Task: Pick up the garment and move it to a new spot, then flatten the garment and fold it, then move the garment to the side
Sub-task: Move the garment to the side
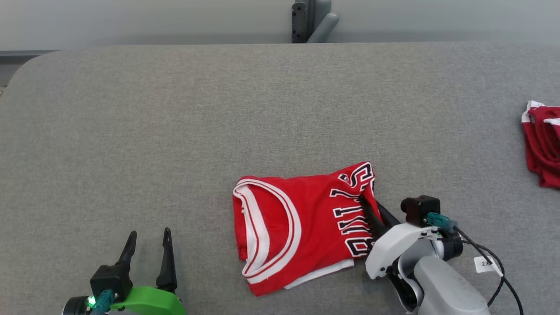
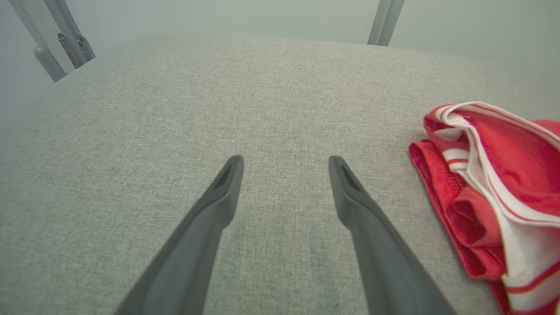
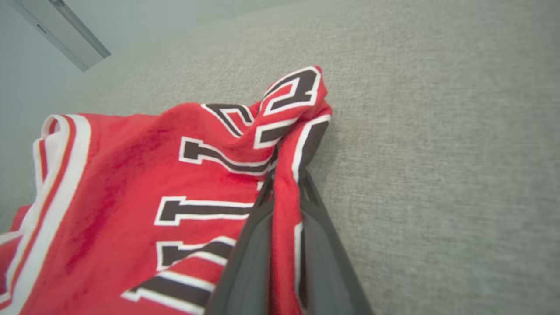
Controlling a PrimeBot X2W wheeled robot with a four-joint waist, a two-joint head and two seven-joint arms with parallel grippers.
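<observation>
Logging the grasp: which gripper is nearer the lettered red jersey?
Right. The right gripper pinches the lettered red jersey; the left gripper stands open, apart to its left.

Left claw (image 1: 149, 232) spread wide and low; right claw (image 1: 367, 204) pinched on the garment (image 1: 302, 210).

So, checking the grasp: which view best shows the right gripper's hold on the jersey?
Right wrist view: the right gripper pinches a jersey fold up close. Head view shows it at the lettered edge, pinch hidden. Left wrist view shows the jersey's striped end.
</observation>
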